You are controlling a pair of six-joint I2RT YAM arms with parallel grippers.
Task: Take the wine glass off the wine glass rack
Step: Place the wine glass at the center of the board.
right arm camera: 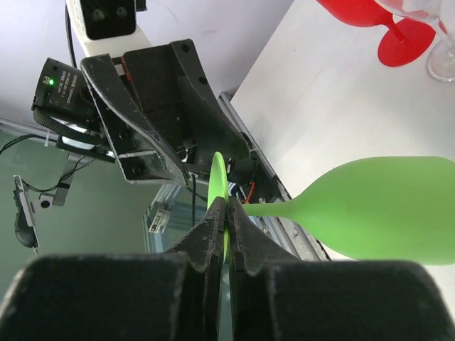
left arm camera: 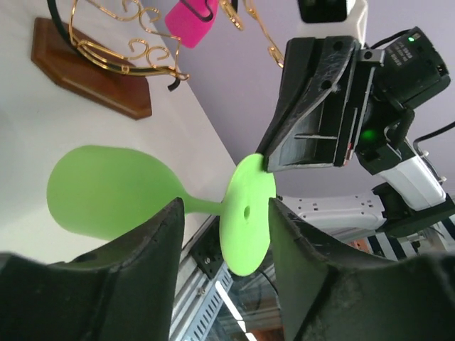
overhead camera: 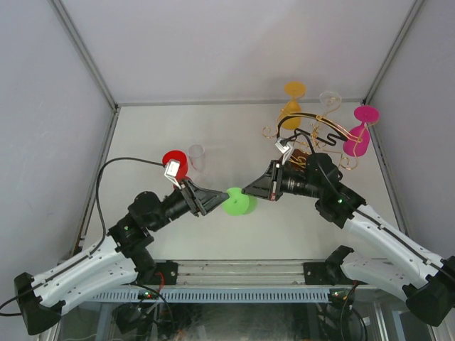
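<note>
A green wine glass (overhead camera: 237, 202) hangs upside down above the table between my two arms, well away from the wine glass rack (overhead camera: 313, 135). My right gripper (right arm camera: 227, 202) is shut on the rim of the glass's round foot (right arm camera: 217, 177), with the bowl (right arm camera: 384, 206) pointing down. My left gripper (left arm camera: 224, 204) is open. Its fingers stand on either side of the stem and foot (left arm camera: 247, 213), and a gap shows on both sides. The rack's brown wooden base (left arm camera: 85, 67) and gold wire arms lie beyond the bowl (left arm camera: 106, 192).
On the rack hang a pink glass (overhead camera: 359, 138), an orange glass (overhead camera: 293, 106) and a clear glass (overhead camera: 328, 99). A red glass (overhead camera: 175, 163) and a clear glass (overhead camera: 196, 156) stand on the table by my left wrist. Grey walls close in the table.
</note>
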